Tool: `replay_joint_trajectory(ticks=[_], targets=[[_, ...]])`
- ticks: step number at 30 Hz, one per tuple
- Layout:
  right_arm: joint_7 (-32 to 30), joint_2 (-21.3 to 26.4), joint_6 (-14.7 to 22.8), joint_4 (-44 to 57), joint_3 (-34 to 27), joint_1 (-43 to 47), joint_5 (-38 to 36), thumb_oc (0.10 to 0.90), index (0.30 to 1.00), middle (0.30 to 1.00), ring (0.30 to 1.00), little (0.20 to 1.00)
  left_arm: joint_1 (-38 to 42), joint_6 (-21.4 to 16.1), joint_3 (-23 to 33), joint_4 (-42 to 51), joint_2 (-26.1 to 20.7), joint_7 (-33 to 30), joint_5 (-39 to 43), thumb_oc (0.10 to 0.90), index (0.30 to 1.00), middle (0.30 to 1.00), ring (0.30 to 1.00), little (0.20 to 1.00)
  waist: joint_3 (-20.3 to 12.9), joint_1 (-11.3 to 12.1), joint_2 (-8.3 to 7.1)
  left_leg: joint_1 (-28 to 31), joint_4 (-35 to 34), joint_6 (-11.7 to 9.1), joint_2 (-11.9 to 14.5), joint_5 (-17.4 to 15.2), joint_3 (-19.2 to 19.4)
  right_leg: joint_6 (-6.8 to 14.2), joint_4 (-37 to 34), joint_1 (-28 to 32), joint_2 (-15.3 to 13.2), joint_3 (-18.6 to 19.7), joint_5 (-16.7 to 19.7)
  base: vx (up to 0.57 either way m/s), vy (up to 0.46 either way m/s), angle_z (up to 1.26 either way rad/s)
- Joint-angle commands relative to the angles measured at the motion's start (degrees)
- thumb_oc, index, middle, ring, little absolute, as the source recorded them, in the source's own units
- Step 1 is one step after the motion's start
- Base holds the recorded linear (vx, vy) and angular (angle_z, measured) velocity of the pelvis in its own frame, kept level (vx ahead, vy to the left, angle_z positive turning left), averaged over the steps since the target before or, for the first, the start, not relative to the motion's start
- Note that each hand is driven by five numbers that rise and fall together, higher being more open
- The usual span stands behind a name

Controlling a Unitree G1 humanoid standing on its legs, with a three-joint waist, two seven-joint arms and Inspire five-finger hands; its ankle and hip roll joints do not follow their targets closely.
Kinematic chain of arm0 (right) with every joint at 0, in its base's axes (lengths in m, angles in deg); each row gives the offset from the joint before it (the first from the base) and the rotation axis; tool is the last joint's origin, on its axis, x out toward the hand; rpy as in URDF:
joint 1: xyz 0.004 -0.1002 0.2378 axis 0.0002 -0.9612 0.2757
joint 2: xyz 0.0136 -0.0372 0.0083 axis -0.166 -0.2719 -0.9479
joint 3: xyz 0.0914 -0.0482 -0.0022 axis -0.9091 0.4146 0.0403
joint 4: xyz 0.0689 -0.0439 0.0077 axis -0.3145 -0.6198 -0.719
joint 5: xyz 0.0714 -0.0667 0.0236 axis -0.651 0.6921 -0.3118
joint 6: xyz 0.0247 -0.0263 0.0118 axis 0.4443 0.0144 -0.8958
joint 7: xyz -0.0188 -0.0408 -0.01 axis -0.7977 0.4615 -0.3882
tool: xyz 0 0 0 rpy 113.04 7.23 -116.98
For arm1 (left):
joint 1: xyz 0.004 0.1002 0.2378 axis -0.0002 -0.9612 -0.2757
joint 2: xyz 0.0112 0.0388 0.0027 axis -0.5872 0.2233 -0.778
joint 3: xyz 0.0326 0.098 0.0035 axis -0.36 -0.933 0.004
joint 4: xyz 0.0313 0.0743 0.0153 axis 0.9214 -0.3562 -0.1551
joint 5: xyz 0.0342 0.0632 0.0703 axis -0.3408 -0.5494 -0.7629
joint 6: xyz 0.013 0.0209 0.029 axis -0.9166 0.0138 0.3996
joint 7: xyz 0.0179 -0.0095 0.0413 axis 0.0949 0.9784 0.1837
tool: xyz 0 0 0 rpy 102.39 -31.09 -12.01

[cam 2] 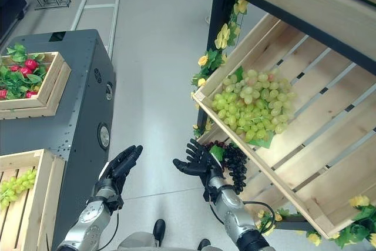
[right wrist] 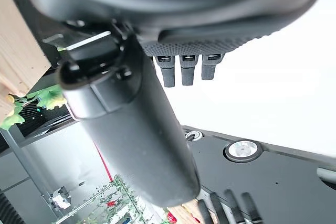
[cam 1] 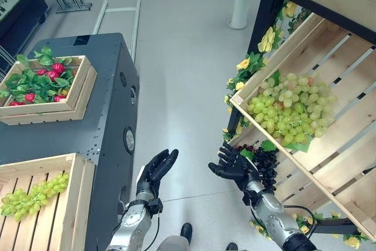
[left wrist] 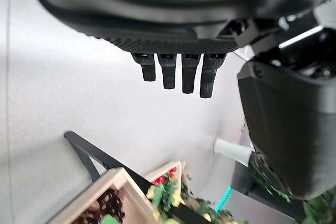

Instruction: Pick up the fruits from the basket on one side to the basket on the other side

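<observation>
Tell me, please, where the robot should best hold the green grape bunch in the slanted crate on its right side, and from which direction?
Probably around the upper part of the green grape bunch, coming from above with the open right hand. The bunch lies loose on the slanted crate, its top exposed; the front rim blocks a low approach.

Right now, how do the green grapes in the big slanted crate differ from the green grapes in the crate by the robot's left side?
The green grapes in the slanted crate form a big heaped pile; the green grapes in the left crate are one thin, stretched-out bunch. The right-side pile lies on a tilted shelf crate above dark grapes; the left bunch lies alone in a flat crate. Both rest on wooden slats, and neither open hand, left hand or right hand, touches them.
</observation>
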Motion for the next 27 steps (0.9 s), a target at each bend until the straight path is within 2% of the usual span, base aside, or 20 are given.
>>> replay_joint_trajectory(ticks=[1,4,6,9,11,13,14,15,16,17,18,20,22,27], targets=[[4.4,-0.5,5.1,5.6,1.6,2.0,1.7,0.8,0.9,0.9,0.9,0.9,3.5,-4.9,0.2,2.3,1.1,1.4,-1.0,0.8,0.9,0.9,0.9,0.9,-3.0,0.3,1.42,-0.9,-1.6,-1.1,1.7,-0.9,-0.4,-3.4,0.1,-1.9,-2.2,-1.6,3.5,0.0,-0.058,0.14],[4.3,-0.3,3.7,6.2,2.4,1.3,2.1,0.8,0.9,0.9,0.9,0.9,2.6,-4.1,1.3,2.3,1.2,2.1,-1.0,0.8,0.9,0.9,0.9,0.9,-2.8,1.0,1.56,-0.7,-1.6,-1.1,1.7,-0.3,-1.4,-4.0,2.9,-1.9,-2.3,-2.5,1.4,0.03,-0.081,0.16],[5.2,-0.3,2.9,6.2,2.5,0.5,1.5,0.8,0.9,0.9,0.9,0.9,1.2,-3.7,2.5,2.5,0.7,2.7,-1.3,0.8,0.9,0.9,0.9,0.9,-2.0,2.4,1.61,-0.7,-0.2,-1.4,1.8,-0.6,-2.7,-4.8,7.9,-2.0,-2.3,-3.2,-2.2,0.07,-0.144,0.14],[4.9,-0.1,2.7,6.1,3.5,0.0,0.6,0.8,0.9,0.9,0.9,0.9,0.9,-3.3,3.0,2.4,0.5,4.1,0.6,0.8,0.9,0.9,0.9,0.9,-0.8,3.3,1.73,-2.1,-0.1,-2.3,2.1,0.8,-2.8,-6.0,9.8,-2.1,-1.7,-4.4,-3.5,-0.01,-0.122,0.32],[3.0,0.3,3.7,5.7,3.7,-0.1,1.2,0.8,0.9,0.9,0.9,0.9,1.4,-1.6,3.4,1.1,1.3,6.9,2.5,0.8,0.9,0.9,0.9,0.9,-0.1,3.2,1.94,-3.7,-0.7,-3.9,3.9,2.6,3.1,-6.4,9.2,-1.3,-1.6,-7.8,-3.4,-0.07,-0.047,0.81],[1.3,1.3,4.7,6.8,2.7,-1.1,0.7,0.8,0.9,0.9,0.9,0.9,2.8,0.6,2.9,-1.1,2.6,10.3,1.1,0.8,0.9,0.9,0.9,0.9,0.6,1.3,1.2,-6.4,6.3,-5.1,7.2,2.0,13.8,-6.6,10.3,-0.8,-3.1,-12.6,-3.7,-0.08,0.013,1.36],[1.3,1.4,4.8,7.0,2.5,-1.3,0.8,0.8,0.9,0.9,0.9,0.9,3.0,0.7,2.8,-1.3,2.7,10.8,1.0,0.8,0.9,0.9,0.9,0.9,0.7,1.0,1.08,-6.8,7.4,-5.2,7.6,1.9,14.8,-6.6,10.6,-0.8,-3.3,-13.1,-3.8,-0.05,0.131,1.43],[1.4,2.6,5.6,8.0,1.7,-2.1,1.0,0.8,0.9,0.9,0.9,0.9,3.8,0.0,1.6,-1.6,3.3,14.2,-0.1,0.8,0.9,0.9,0.9,0.9,1.2,-0.6,0.96,-7.3,9.1,-5.6,10.0,1.6,20.5,-6.2,12.3,-0.7,-5.3,-15.5,-3.7,0.0,0.295,1.32],[2.1,3.0,6.6,7.8,1.6,-2.3,0.7,0.8,0.9,0.9,0.9,0.9,3.8,-1.8,0.6,-1.2,3.4,16.4,0.6,0.8,0.9,0.9,0.9,0.9,1.4,-1.3,1.44,-5.7,5.4,-5.2,9.7,1.5,23.1,-5.2,13.0,-0.7,-6.2,-16.4,-3.7,0.04,0.383,1.38],[2.6,2.9,6.5,7.6,1.1,-2.6,0.5,0.8,0.9,0.9,0.9,0.9,3.8,-2.4,0.0,-1.1,3.1,16.6,0.9,0.8,0.9,0.9,0.9,0.9,1.2,-1.7,1.75,-5.0,4.2,-5.0,9.3,1.5,23.7,-4.8,13.4,-0.7,-6.7,-16.6,-3.0,0.09,0.357,1.21],[2.3,2.6,6.3,7.6,0.9,-3.0,0.0,0.8,0.9,0.9,0.9,0.9,3.9,-3.0,-0.6,-0.8,3.0,15.9,0.8,0.8,0.9,0.9,0.9,0.9,1.1,-1.8,1.77,-5.1,3.8,-4.8,8.1,1.5,23.1,-3.6,13.2,-0.3,-7.5,-16.0,-0.9,0.09,0.23,1.04],[3.3,1.8,6.3,7.4,0.9,-3.1,-0.8,0.8,0.9,0.9,0.9,0.9,4.7,-4.0,-0.5,1.7,2.5,16.0,2.4,0.8,0.9,0.9,0.9,0.9,1.0,-1.4,2.11,-4.4,2.4,-3.9,6.7,1.3,22.0,-2.7,11.9,0.2,-8.5,-15.8,1.0,0.1,0.259,0.67],[6.0,1.2,6.6,6.6,0.7,-3.5,0.1,0.8,0.9,0.9,0.9,0.9,3.9,-4.8,0.2,3.2,1.8,15.5,3.1,0.8,0.9,0.9,0.9,0.9,0.3,-0.9,2.42,-2.6,0.5,-3.5,6.0,1.3,22.9,-2.0,9.4,1.1,-8.5,-16.9,2.3,0.18,0.276,0.01],[7.2,0.6,6.8,9.4,2.4,-4.3,1.3,0.8,0.9,0.9,0.9,0.9,3.2,-5.2,1.2,3.1,2.0,10.9,1.0,0.8,0.9,0.9,0.9,0.9,-2.1,0.6,1.66,-1.2,-1.6,-1.1,2.5,-0.6,21.5,0.8,5.1,1.7,-10.3,-17.6,8.1,0.16,0.257,-0.01]])
